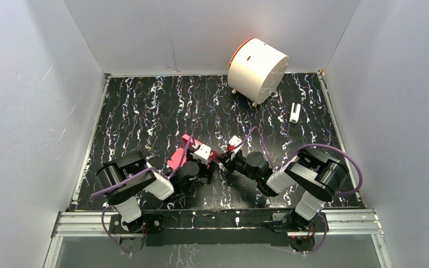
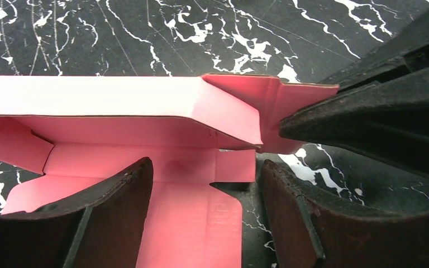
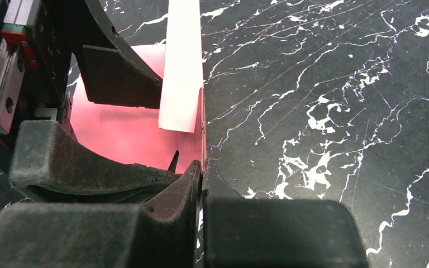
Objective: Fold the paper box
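- Two grippers meet at the paper box (image 1: pixel 185 152) in top view. Box lies on the counter (image 1: pixel 145 106), well apart from the white cylinder (image 1: pixel 257 68), nearer the arm bases & to the cylinder's left. Over it hangs the left gripper (image 1: pixel 204 159); the right gripper (image 1: pixel 222 159) is at the box end on the cylinder's side.
- Left wrist view: box half-formed, long wall (image 2: pixel 89 95) stood up, base flat. Here the left gripper is released, fingers (image 2: pixel 117 218) spread wide either side of the base, nothing pinched. It's prob. straddling so the base can't lift while the other arm works. At the end tab (image 2: pixel 273 103) the right gripper comes in w/ its tips closed on the card.
- Right wrist view: the right gripper is clenched on the thin card edge, i.e. grasping the paper box, jaws meeting w/ only card btw them. Grip sits low at the corner, prob. so the tab can be swung in behind the wall. Fold not yet done; tab sticks out past the wall's end.
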{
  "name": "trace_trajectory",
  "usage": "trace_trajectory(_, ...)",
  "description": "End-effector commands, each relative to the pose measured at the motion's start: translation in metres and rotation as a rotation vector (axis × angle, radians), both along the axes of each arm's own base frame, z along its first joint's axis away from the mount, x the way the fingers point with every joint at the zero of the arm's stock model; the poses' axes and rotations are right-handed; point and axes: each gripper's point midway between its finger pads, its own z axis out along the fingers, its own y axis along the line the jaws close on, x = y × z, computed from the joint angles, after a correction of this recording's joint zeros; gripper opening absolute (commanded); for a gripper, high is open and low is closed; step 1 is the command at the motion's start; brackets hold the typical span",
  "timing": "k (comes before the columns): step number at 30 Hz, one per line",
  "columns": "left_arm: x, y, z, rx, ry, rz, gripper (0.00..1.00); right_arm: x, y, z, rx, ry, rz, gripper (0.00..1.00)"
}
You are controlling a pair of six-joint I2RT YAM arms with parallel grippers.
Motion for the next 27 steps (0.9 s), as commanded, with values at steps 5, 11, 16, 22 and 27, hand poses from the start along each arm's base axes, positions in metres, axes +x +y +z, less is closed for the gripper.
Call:
trace_trajectory(5, 0.016, 0.005, 0.023, -0.028, -0.092, 0.095, 0.59, 0.006, 0.002, 0.020, 0.068, -0.044, -0.007, 0.10)
trace_trajectory(11, 0.018, 0.008, 0.034, -0.076, -0.100, 0.129, 0.40, 0.005, 0.001, 0.019, 0.066, -0.042, -0.005, 0.09)
trace_trajectory(16, 0.021, 0.014, 0.028, -0.062, -0.096, 0.165, 0.27, 0.005, 0.001, 0.020, 0.068, -0.045, -0.006, 0.10)
trace_trajectory(22, 0.024, 0.020, 0.020, -0.065, -0.075, 0.202, 0.26, 0.005, 0.000, 0.020, 0.066, -0.046, -0.006, 0.10)
trace_trajectory(27, 0.022, 0.020, 0.022, -0.118, -0.049, 0.194, 0.30, 0.006, 0.000, 0.022, 0.068, -0.050, -0.008, 0.10)
